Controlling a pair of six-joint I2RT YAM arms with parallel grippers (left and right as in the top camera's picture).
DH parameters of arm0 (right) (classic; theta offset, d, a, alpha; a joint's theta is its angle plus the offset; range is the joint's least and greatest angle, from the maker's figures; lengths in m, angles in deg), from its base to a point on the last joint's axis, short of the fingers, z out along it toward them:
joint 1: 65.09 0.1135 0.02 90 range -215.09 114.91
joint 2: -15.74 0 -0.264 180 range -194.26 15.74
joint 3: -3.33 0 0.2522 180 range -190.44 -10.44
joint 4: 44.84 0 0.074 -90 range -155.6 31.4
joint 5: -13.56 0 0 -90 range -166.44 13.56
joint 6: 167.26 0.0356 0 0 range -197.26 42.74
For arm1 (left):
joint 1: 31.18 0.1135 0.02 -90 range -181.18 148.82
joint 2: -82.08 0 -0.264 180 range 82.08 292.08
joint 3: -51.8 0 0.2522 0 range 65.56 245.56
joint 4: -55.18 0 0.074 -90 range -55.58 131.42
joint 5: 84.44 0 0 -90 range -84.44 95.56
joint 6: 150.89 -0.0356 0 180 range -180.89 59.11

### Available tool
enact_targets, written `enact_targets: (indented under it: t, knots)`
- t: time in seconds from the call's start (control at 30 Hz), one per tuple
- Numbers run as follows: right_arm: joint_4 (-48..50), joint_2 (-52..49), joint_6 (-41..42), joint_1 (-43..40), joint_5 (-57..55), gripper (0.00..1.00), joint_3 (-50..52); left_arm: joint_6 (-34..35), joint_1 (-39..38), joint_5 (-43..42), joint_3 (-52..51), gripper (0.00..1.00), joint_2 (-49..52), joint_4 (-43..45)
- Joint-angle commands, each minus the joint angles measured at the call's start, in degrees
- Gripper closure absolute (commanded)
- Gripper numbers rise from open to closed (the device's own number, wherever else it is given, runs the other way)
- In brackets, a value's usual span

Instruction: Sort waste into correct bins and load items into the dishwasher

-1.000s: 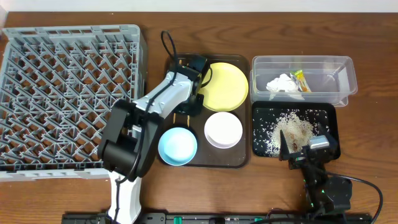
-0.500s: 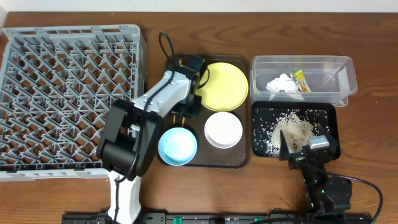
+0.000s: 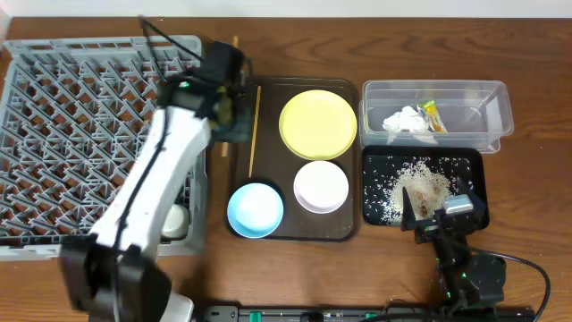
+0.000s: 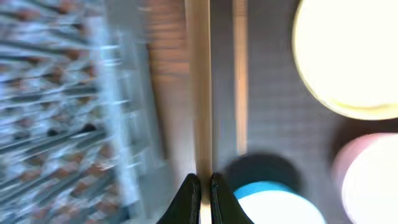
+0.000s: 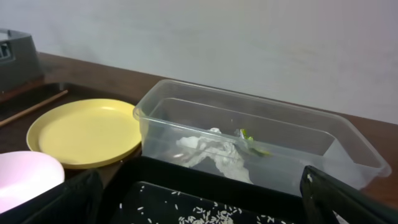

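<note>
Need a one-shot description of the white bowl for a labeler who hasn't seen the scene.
Find the dark brown serving tray in the middle of the table, just right of the big grey dish rack. The white bowl sits on its right side toward the robot, directly below the pale yellow plate. The light blue bowl to its left is similar in size; only colour separates them.

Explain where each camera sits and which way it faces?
Overhead: above the table, facing straight down on the dish rack and serving tray; left arm and right arm show.
Left wrist: on the left arm, facing down past the left gripper pinching a chopstick; blurred.
Right wrist: low by the black tray, facing level across the clear tub toward a wall; its fingers show.
Shared: all three show the yellow plate.
</note>
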Motion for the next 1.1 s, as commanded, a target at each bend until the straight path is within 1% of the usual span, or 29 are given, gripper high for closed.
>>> enact_targets:
  t: [0.0,0.17,0.37,0.43,0.5,0.53,0.57,0.6,0.67,0.7,0.77,0.87,0.9,0.97,1.07]
  knots:
    - [-0.2,0.4,0.6,-0.1,0.1,0.01,0.1,-2.9,2.8,10.1,-0.7,0.94,0.9,-1.0]
    - [-0.2,0.4,0.6,-0.1,0.1,0.01,0.1,-2.8,6.6,10.8,-5.3,0.94,2.5,1.7]
    - [-0.2,0.4,0.6,-0.1,0.1,0.01,0.1,-2.3,9.4,10.1,-5.8,0.94,3.6,2.4]
    - [-0.2,0.4,0.6,-0.1,0.1,0.01,0.1,-2.5,9.8,10.1,-5.8,0.93,3.9,2.7]
    - [-0.2,0.4,0.6,-0.1,0.1,0.01,0.1,-2.7,9.9,10.1,-5.8,0.89,4.1,2.8]
    - [-0.2,0.4,0.6,-0.1,0.1,0.01,0.1,-2.7,9.9,10.1,-5.7,0.84,4.1,2.8]
    - [-0.2,0.4,0.6,-0.1,0.1,0.01,0.1,-2.7,9.9,10.1,-5.5,0.73,4.0,2.8]
    - [-0.2,0.4,0.6,-0.1,0.1,0.01,0.1,-2.7,9.9,9.7,-5.2,0.66,3.8,2.7]
    - [-0.2,0.4,0.6,-0.1,0.1,0.01,0.1,-2.7,9.9,6.3,-3.8,0.52,3.1,1.6]
    - [-0.2,0.4,0.6,-0.1,0.1,0.01,0.1,-2.6,9.9,3.8,-3.0,0.47,2.5,1.2]
    - [-0.2,0.4,0.6,-0.1,0.1,0.01,0.1,-2.6,9.6,-1.6,-2.4,0.46,1.2,1.6]
    - [-0.2,0.4,0.6,-0.1,0.1,0.01,0.1,-2.6,7.7,-13.7,-2.4,0.46,0.0,4.2]
    - [-0.2,0.4,0.6,-0.1,0.1,0.01,0.1,-2.2,6.7,-15.5,-2.5,0.46,0.0,5.1]
    - [-0.2,0.4,0.6,-0.1,0.1,0.01,0.1,-2.0,4.2,-14.9,-3.1,0.46,0.7,7.4]
    - [-0.2,0.4,0.6,-0.1,0.1,0.01,0.1,-2.0,1.2,-9.9,-4.7,0.46,2.8,10.7]
